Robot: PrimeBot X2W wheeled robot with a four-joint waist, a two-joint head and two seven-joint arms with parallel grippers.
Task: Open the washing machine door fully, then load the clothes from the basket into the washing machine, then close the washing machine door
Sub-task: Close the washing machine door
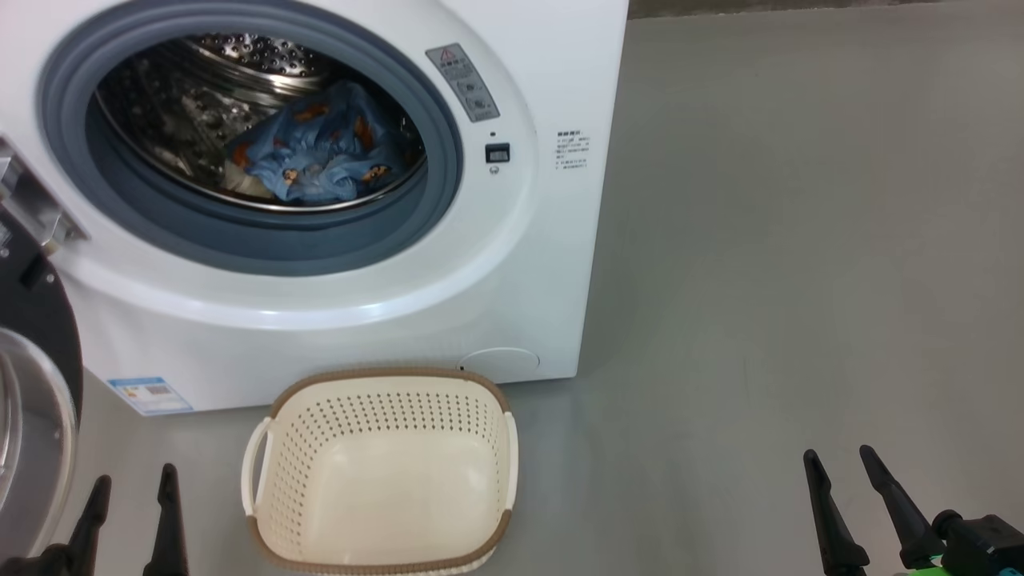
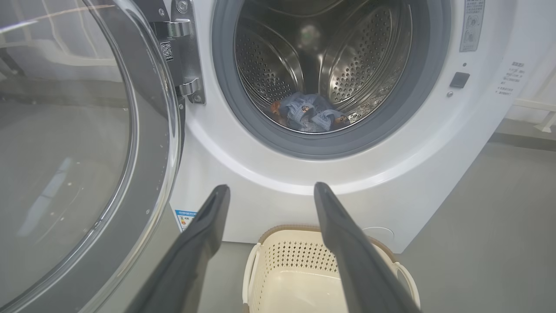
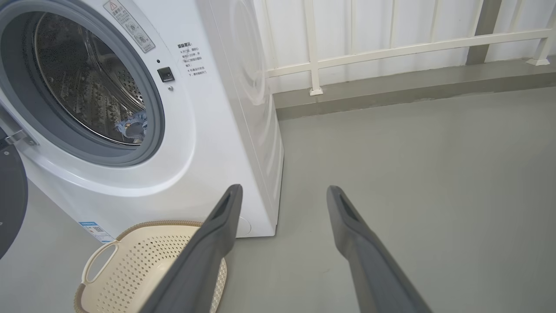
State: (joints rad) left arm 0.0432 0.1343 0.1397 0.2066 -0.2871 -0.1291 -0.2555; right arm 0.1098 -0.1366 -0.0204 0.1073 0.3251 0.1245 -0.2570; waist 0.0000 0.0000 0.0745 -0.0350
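All clothes (image 1: 320, 152) lie in the washing machine (image 1: 520, 264), its door (image 2: 65, 152) open.

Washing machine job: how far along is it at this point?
Done: the washing machine door stands swung open, and the clothes lie in the drum; the basket holds nothing. In hand: nothing, left gripper and right gripper both open. Left: closing the door.

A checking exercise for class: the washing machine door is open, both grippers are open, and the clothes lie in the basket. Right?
Not quite: the head view shows the clothes inside the washing machine, not in the basket. The washing machine door is open, and the left gripper and right gripper are open.
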